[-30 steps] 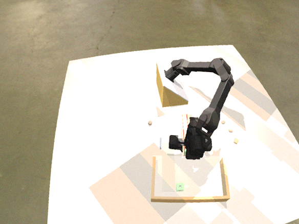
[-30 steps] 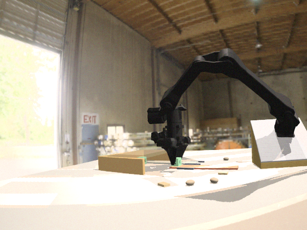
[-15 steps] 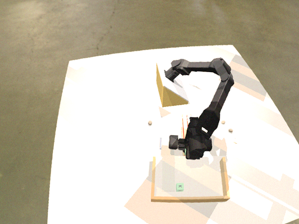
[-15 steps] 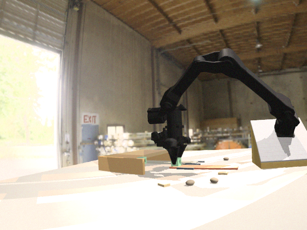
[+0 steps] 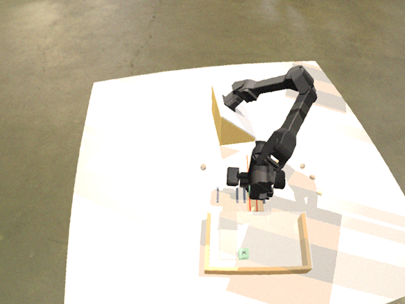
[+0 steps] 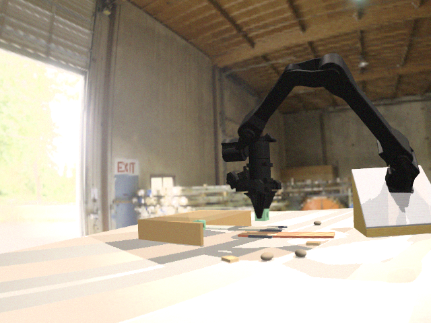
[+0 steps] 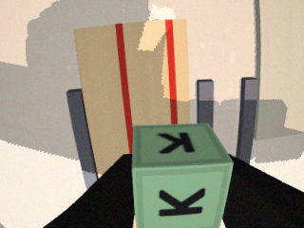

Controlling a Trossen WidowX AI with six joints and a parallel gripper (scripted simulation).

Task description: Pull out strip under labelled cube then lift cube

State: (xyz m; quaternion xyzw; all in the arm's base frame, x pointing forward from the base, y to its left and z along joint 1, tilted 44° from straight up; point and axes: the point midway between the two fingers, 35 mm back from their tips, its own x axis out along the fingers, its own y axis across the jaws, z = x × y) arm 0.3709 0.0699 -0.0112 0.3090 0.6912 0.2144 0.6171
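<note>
A green cube (image 6: pixel 264 214) (image 7: pixel 181 190) marked with a black K is held between the fingers of my gripper (image 6: pixel 259 216), which is shut on it. The cube hangs above a tan strip with two red lines (image 5: pixel 260 206) (image 6: pixel 302 235) (image 7: pixel 102 95), with a visible gap between them in the exterior view. In the top view the arm hides most of the cube and part of the strip. Another green cube (image 5: pixel 243 254) (image 6: pixel 199 223) with a dark letter stands inside the wooden-walled enclosure. A pale strip (image 5: pixel 228 243) lies beside that cube.
Dark blue bars (image 5: pixel 217 194) (image 7: pixel 204 102) flank the strips. The enclosure's wooden wall (image 5: pixel 259 269) (image 6: pixel 170 231) stands at the strips' far end from the arm base. A wedge with a sloping white face (image 5: pixel 220 129) (image 6: pixel 372 201) is near the base. Small stones (image 5: pixel 203 166) (image 6: pixel 267 256) lie around.
</note>
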